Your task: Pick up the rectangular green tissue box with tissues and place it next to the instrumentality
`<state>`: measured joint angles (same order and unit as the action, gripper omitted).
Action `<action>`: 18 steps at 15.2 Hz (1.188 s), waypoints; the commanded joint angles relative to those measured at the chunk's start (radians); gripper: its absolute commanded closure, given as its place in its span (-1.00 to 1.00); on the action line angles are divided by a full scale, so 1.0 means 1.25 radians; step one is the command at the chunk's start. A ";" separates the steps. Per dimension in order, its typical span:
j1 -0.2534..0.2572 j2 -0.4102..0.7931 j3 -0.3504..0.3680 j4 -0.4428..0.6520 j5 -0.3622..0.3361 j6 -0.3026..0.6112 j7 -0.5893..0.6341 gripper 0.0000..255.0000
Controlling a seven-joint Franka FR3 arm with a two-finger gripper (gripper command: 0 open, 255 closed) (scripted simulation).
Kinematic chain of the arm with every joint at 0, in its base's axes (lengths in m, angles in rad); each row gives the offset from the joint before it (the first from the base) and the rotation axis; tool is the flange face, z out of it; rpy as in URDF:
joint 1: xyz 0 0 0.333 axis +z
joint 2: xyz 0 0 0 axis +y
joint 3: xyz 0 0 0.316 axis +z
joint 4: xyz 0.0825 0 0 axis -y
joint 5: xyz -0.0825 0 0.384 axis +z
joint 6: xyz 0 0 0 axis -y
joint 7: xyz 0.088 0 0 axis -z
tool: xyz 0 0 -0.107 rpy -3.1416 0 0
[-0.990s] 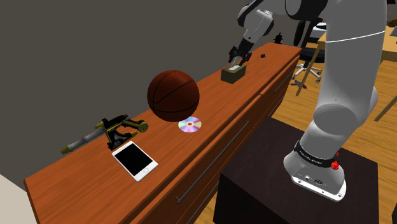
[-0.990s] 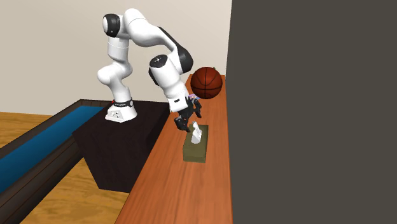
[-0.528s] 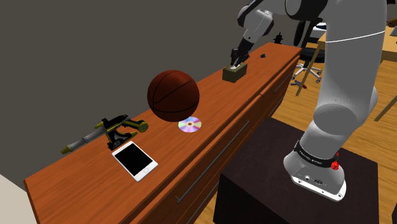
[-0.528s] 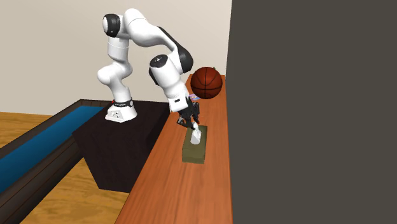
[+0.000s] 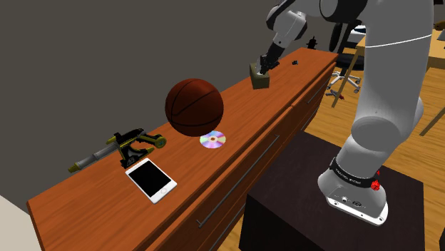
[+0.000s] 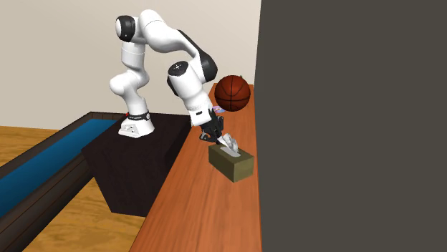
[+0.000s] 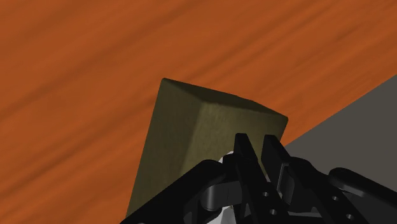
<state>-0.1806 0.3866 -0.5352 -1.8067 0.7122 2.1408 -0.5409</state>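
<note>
The wall (image 6: 344, 129) runs right along the back of the top (image 5: 239, 107), leaving no way behind anything on it. The box (image 6: 231, 163), under the gripper (image 6: 222, 140), is just beside that wall. Between box and instrument (image 5: 132, 145) the ball (image 5: 194, 107) stands tall near the wall, blocking the straight way. The front strip past it is open: the CD (image 5: 212, 140) there and the phone (image 5: 151, 180) by the instrument lie flat
</note>
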 commanded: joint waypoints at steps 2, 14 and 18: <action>0.003 -0.009 -0.004 0.006 -0.011 -0.014 0.012 1.00; 0.013 -0.061 -0.024 0.064 -0.069 -0.099 0.078 1.00; 0.014 -0.073 -0.029 0.090 -0.084 -0.131 0.098 1.00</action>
<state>-0.1639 0.2989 -0.5702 -1.7073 0.6131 1.9915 -0.4276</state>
